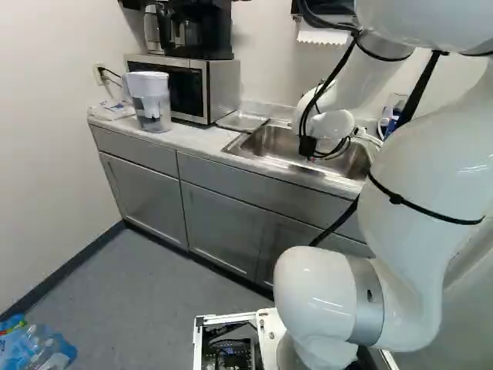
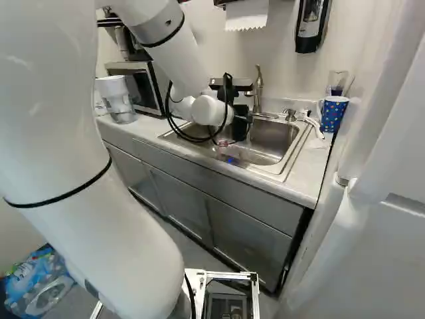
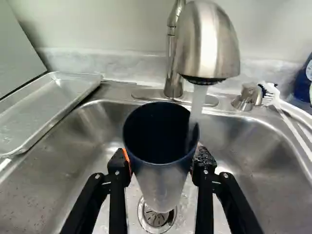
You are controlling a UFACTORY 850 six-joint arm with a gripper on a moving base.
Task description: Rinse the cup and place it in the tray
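Observation:
Over the sink (image 2: 279,139), my gripper (image 2: 240,125) hangs at the end of the arm; its fingers are hard to make out there. The wrist view shows the gripper (image 3: 162,170) shut on a cup (image 3: 158,180), an orange pad against one side and the other finger against the opposite side. The cup is silvery outside and dark inside, its mouth tipped towards the camera. Water (image 3: 196,105) runs from the faucet (image 3: 207,44) onto the cup's rim and into its mouth. A metal tray (image 3: 48,107) lies beside the sink, apart from the cup.
A faucet handle (image 3: 247,96) and a white brush (image 3: 285,114) are behind the sink. A blue dotted mug (image 2: 333,114) and a glass (image 2: 337,81) stand on the counter. Across the sink are a pitcher (image 1: 150,100) and a microwave (image 1: 219,89). A large white appliance (image 2: 378,166) flanks the counter.

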